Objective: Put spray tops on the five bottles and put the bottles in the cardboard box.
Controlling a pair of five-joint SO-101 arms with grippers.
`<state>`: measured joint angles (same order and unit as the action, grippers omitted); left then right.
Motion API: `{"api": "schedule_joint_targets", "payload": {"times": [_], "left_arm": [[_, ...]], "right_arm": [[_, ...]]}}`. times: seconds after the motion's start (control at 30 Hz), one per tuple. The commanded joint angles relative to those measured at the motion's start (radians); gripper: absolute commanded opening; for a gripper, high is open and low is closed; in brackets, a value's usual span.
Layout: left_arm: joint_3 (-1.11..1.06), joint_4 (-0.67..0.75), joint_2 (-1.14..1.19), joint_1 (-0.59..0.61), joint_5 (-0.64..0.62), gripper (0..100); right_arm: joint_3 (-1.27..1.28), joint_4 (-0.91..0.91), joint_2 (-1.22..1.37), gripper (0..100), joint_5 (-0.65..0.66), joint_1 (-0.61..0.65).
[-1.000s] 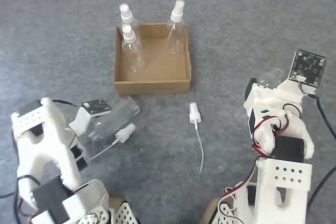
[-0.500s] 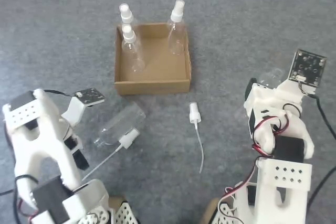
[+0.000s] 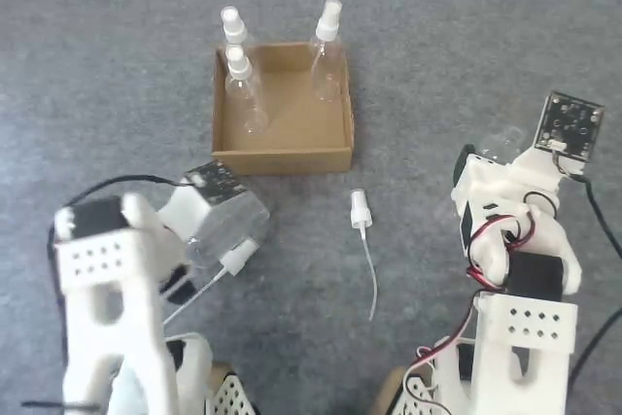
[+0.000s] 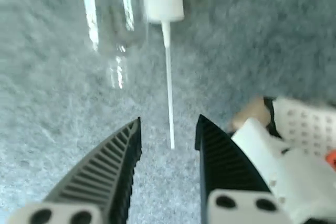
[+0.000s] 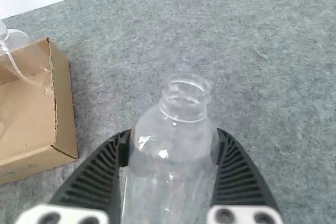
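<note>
A clear bottle (image 3: pixel 233 224) lies on its side on the grey carpet, with a loose spray top (image 3: pixel 239 255) beside it. My left gripper (image 4: pixel 168 124) hangs open just above that spray top's thin tube (image 4: pixel 169 87), with the bottle (image 4: pixel 107 19) beyond. My right gripper (image 5: pixel 170 140) is shut on an upright topless bottle (image 5: pixel 176 129), seen at the right in the high view as the held bottle (image 3: pixel 502 143). The cardboard box (image 3: pixel 282 155) holds three topped bottles (image 3: pixel 244 89). The third topped bottle (image 3: pixel 233 26) stands in its far left corner.
Another loose spray top (image 3: pixel 361 210) lies on the carpet between the arms, its long tube trailing towards the front. In the right wrist view the box corner (image 5: pixel 58 114) is close beside the held bottle. Open carpet lies right of the box.
My left arm drew back to the left, leaving the bottle lying, then swung right over the bottle and its loose spray top. The right arm and its bottle stayed still.
</note>
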<state>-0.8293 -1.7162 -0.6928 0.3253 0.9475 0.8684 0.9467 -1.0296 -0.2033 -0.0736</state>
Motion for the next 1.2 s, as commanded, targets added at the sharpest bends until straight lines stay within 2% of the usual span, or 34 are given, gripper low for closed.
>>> {"api": "schedule_joint_targets", "payload": {"times": [0.0, 0.13, 0.3, 0.43, 0.8, 1.17], "left_arm": [[-0.002, 0.023, -0.169, -0.163, -0.173, 16], [0.004, 0.029, -0.118, -0.258, -0.204, 16], [0.074, 0.032, 0.037, -0.313, -0.241, 16], [0.099, 0.141, 0.173, -0.371, -0.328, 16], [0.097, 0.387, 0.408, -0.400, -0.417, 16], [0.104, 0.520, 0.559, -0.400, -0.422, 16]], "right_arm": [[-0.005, -0.025, -0.027, 8.0, -0.003, -0.005], [0.008, -0.051, -0.027, 8.0, -0.003, -0.005], [0.023, -0.076, -0.027, 8.0, -0.003, -0.005], [0.023, -0.076, -0.027, 8.0, -0.003, -0.005], [0.025, -0.076, -0.027, 8.0, -0.003, -0.005], [0.025, -0.076, -0.027, 8.0, -0.003, -0.005]]}}
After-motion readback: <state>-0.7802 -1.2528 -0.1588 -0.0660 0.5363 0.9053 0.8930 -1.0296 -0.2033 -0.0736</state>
